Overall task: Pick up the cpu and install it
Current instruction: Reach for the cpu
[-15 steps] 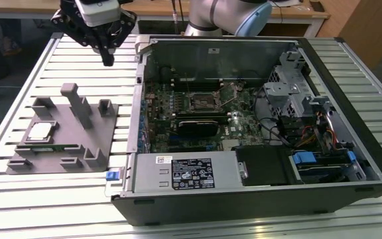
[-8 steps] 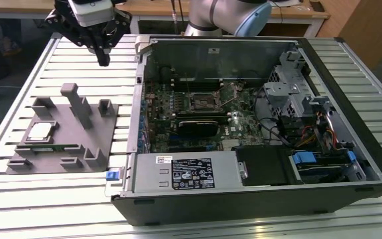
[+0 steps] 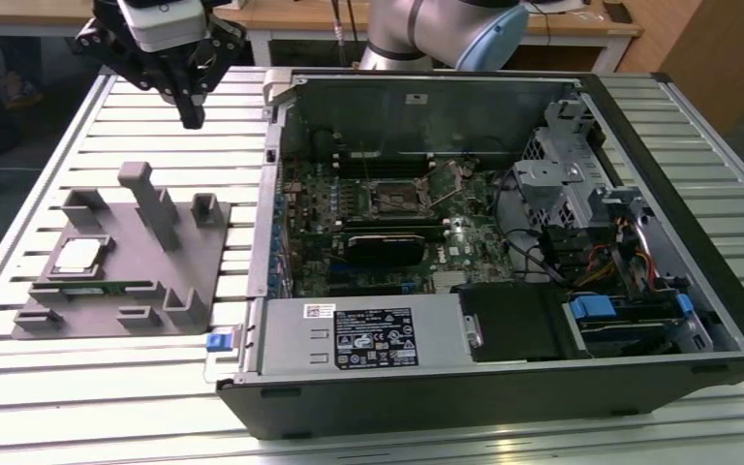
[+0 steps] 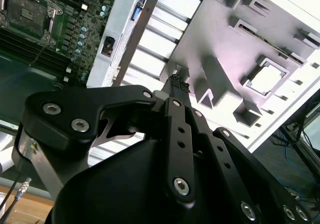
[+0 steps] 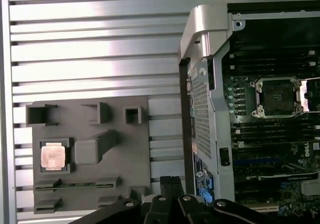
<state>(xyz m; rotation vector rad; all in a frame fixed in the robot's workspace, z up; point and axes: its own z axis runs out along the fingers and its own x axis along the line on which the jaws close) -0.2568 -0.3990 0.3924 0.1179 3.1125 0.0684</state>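
Exterior view: the gripper (image 3: 191, 118) hangs above the slatted table (image 3: 36, 407) at the far side, towards the exterior view's left. Its fingers are pressed together and hold nothing. The cpu (image 3: 78, 256) lies flat in a square pocket of the grey tray (image 3: 204, 257), nearer than the gripper and well apart from it. Its pale silver top faces up. The open computer case (image 3: 476, 407) stands on the exterior view's right of the tray.

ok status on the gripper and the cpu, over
Black gripper shut, empty, apart from the grey plastic tray. Small square silver-topped cpu lies in a tray pocket, untouched. Nothing over it.
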